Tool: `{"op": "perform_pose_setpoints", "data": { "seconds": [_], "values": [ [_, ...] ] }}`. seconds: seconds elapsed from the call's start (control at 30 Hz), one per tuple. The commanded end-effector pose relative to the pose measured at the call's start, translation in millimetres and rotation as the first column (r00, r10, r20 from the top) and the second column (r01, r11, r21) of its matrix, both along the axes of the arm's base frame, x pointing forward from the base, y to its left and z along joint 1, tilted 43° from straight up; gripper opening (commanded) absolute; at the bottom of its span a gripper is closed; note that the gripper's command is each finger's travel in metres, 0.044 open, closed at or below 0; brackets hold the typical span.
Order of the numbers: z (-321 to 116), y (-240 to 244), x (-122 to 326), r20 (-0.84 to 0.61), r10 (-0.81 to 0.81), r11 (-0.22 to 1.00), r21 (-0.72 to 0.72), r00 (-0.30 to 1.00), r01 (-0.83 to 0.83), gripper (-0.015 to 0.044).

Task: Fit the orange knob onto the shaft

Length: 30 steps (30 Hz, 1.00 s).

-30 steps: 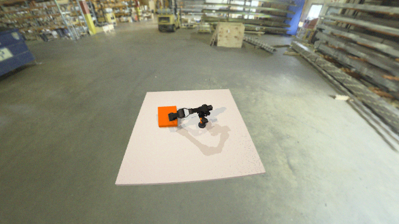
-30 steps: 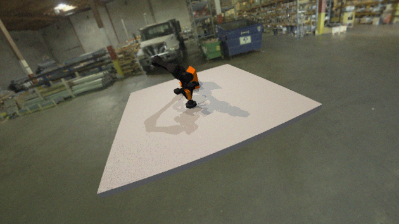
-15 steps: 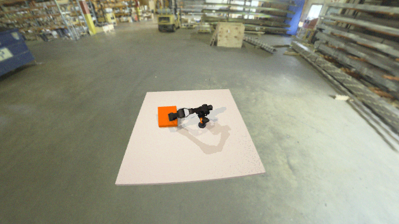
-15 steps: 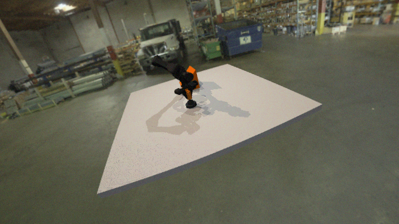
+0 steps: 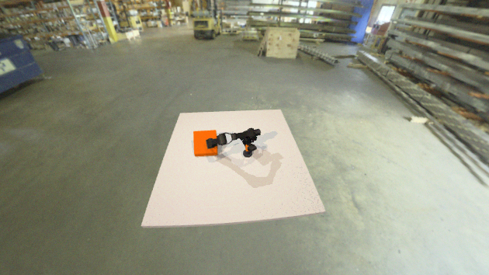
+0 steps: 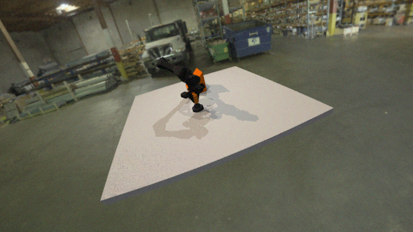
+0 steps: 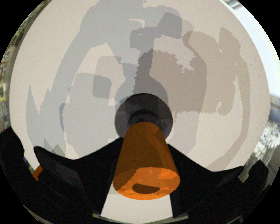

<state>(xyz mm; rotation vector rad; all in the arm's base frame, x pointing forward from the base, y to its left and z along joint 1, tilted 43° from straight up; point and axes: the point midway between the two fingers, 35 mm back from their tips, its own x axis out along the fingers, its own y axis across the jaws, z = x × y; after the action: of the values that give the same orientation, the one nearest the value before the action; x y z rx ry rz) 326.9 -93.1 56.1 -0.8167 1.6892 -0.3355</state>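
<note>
And here's the claw (image 6: 195, 97) (image 7: 144, 144), clamped firmly around the orange knob (image 6: 195, 98) (image 7: 146, 162), holding it at the dark round pedestal (image 5: 247, 154) (image 6: 197, 108) (image 7: 122, 116), near the middle of the pale board (image 5: 233, 190) (image 6: 249, 105) (image 7: 31, 65)

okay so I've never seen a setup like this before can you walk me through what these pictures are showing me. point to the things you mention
You're looking at one jointed robot arm in a warehouse. The top picture looks down at an angle on a pale board (image 5: 233, 202) (image 6: 229, 137); the exterior one sees it from another side. The wrist picture comes from a camera near the arm's hand.

On the board sit an orange block (image 5: 201, 145) (image 6: 198, 72), where the arm starts, and a round dark pedestal (image 5: 247, 154) (image 6: 197, 108) (image 7: 122, 120). The black fingers grip an orange knob (image 6: 195, 97) (image 7: 145, 150) by its sides, over the pedestal. Whether the knob touches the shaft, I can't tell. The dark patches are shadows.
</note>
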Motion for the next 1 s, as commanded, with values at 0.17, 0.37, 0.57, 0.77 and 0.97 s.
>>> {"op": "perform_pose_setpoints", "data": {
  "seconds": [0.17,0.37,0.57,0.77,0.97],
  "values": [
    [2.1,4.0,-0.3,-0.078,0.093,0.996,0.015,0.993,-0.092,0.0],
    [1.1,2.1,0.4,-0.135,0.157,0.988,0.029,0.978,-0.155,0.0],
    [-1.1,-0.1,0.1,-0.135,0.157,0.988,0.029,0.978,-0.155,0.0],
    [-1.5,0.8,-0.5,-0.135,0.157,0.988,0.029,0.978,-0.155,0.0],
    [0.3,1.5,-0.1,-0.135,0.157,0.988,0.029,0.978,-0.155,0.0]
  ]
}}
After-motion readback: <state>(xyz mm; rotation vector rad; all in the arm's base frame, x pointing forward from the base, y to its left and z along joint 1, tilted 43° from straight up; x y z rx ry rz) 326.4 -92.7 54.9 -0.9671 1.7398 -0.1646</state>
